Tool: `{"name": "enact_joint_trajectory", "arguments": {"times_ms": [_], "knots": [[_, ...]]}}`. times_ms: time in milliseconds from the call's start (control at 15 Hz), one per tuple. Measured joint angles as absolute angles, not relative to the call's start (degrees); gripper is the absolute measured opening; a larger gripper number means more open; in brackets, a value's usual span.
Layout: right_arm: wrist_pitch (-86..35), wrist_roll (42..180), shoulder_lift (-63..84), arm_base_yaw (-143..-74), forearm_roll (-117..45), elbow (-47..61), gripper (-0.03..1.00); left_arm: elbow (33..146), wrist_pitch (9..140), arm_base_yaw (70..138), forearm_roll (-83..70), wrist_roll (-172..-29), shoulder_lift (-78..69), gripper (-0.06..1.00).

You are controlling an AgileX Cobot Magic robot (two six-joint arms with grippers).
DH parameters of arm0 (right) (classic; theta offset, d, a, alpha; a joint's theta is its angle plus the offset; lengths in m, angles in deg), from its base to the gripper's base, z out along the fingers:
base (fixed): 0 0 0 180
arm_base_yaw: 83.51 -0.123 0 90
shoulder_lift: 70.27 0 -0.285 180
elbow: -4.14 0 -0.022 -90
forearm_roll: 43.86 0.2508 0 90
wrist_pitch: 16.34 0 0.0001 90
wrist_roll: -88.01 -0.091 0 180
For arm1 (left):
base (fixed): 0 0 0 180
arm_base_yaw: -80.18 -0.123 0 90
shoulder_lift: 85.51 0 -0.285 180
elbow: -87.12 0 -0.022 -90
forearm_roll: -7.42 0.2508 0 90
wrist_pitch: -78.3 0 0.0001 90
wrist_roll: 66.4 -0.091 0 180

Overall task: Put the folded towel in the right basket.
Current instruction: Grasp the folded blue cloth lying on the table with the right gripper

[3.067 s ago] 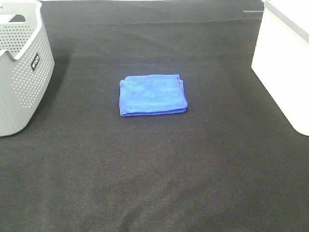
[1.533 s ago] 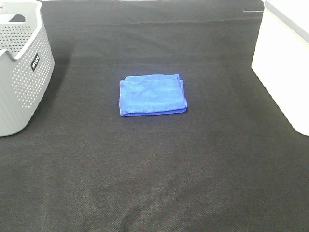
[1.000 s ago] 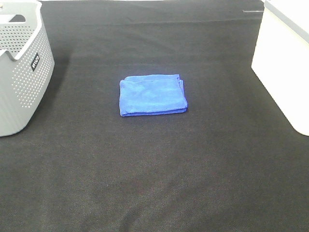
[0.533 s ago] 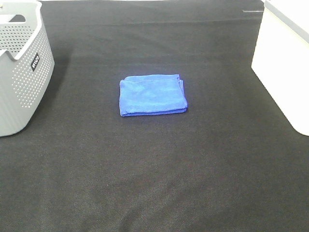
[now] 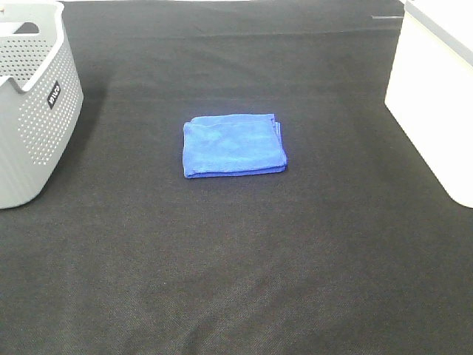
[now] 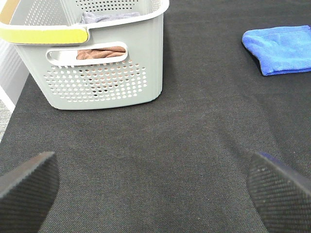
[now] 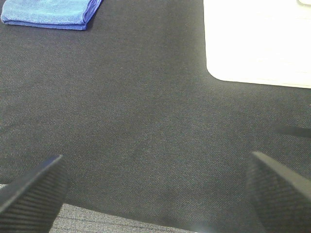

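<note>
The folded blue towel (image 5: 233,145) lies flat on the black table, near its middle. It also shows in the left wrist view (image 6: 279,48) and the right wrist view (image 7: 48,11). The white right basket (image 5: 436,96) stands at the table's right edge and shows in the right wrist view (image 7: 257,41). My left gripper (image 6: 150,194) is open and empty, over bare table near the grey basket. My right gripper (image 7: 155,191) is open and empty, near the table's front edge, well short of the towel. Neither gripper shows in the high view.
A grey perforated basket (image 5: 33,103) with a yellow-trimmed handle stands at the left edge and holds cloths (image 6: 99,52). The black cloth table (image 5: 236,259) runs between both baskets. The table's front edge shows in the right wrist view (image 7: 121,221).
</note>
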State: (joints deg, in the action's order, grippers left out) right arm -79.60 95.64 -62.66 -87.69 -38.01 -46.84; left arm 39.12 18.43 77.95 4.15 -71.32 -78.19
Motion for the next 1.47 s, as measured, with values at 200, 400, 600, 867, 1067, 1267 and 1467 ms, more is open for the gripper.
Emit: {"name": "enact_joint_trajectory", "arguments": {"times_ms": [200,400,600,867,1067,1267,1467], "knots": [[-79.6,95.64,-62.66,-87.69,-38.01,-46.84,0.96,39.12,18.43,77.95,4.15,-71.32,-78.19,0.98],[-79.89,95.46,-53.09,-87.69,-36.07,-44.66,0.96,39.12,18.43,77.95,4.15,-71.32,-78.19,0.98],[-84.87,93.46,-25.53,-87.69,-30.39,-28.05,0.96,39.12,18.43,77.95,4.15,-71.32,-78.19,0.98],[-85.73,94.43,9.02,-87.69,-21.57,0.03,0.96,39.12,18.43,77.95,4.15,-71.32,-78.19,0.98],[-85.73,94.55,17.56,-87.69,-18.13,7.19,0.96,39.12,18.43,77.95,4.15,-71.32,-78.19,0.98],[-85.79,94.95,28.16,-88.21,-14.01,13.78,0.96,39.12,18.43,77.95,4.15,-71.32,-78.19,0.98],[-85.96,94.03,44.83,-93.14,-12.92,25.58,0.96,39.12,18.43,77.95,4.21,-71.32,-78.19,0.98]]}}
